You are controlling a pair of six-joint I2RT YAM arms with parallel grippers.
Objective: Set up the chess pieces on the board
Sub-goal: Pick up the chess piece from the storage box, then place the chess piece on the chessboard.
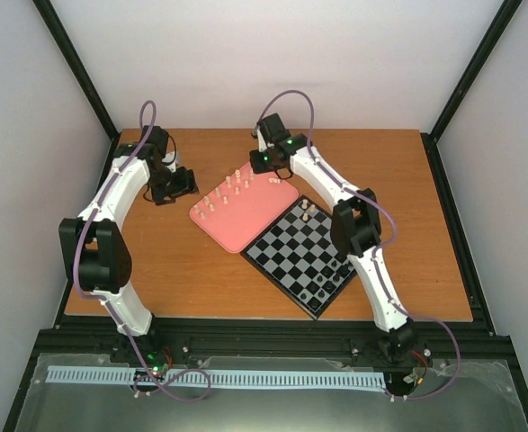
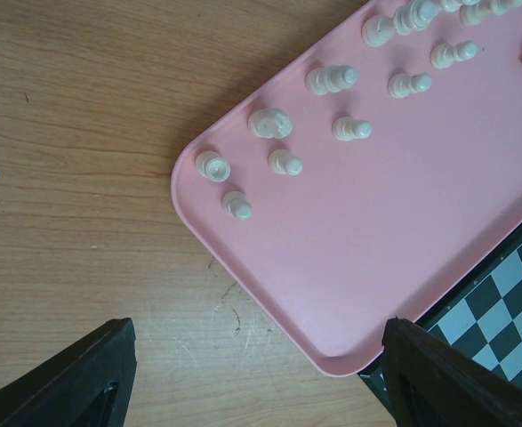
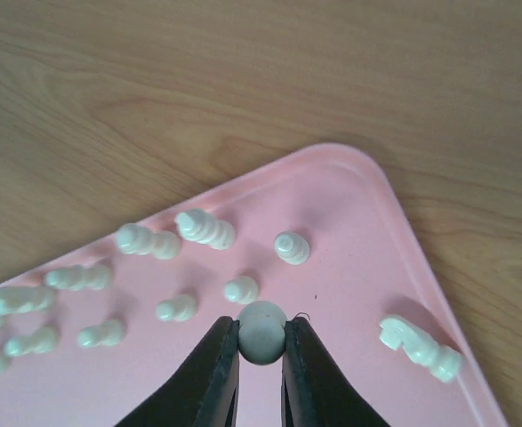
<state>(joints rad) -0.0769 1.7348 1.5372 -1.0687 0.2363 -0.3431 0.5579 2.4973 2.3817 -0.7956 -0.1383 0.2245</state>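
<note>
The right gripper [image 3: 261, 326] is down over the far corner of the pink tray [image 3: 349, 231]. Its two dark fingers are pinched tight on a round-headed piece [image 3: 261, 336], the cream ball squeezed squarely between the tips. Whether its foot touches the tray I cannot tell; the head hides everything below. Around it the cream chess pieces [image 3: 205, 229] stand on the tray in loose rows running off toward the tray's left corner. One toppled piece [image 3: 421, 348] lies flat on its side, just inside the tray's right-hand rim. Over to the other arm: the left gripper [image 1: 175, 184] hangs above the wooden table [image 1: 183, 270] just off the tray's left corner, fingers spread wide with nothing between them. In its wrist view one finger frames bare wood beside the tray, and the other sits over the tray's near corner. The board [image 1: 290, 261] lies flat along the tray's near-right edge, touching it or very nearly so, its black and grey checks turned on the same diagonal as the tray. A couple more cream figures stand on the board squares closest to the tray's right corner. A few small black pieces [image 1: 322, 290] stand strung along the board edge farthest from the tray.
</note>
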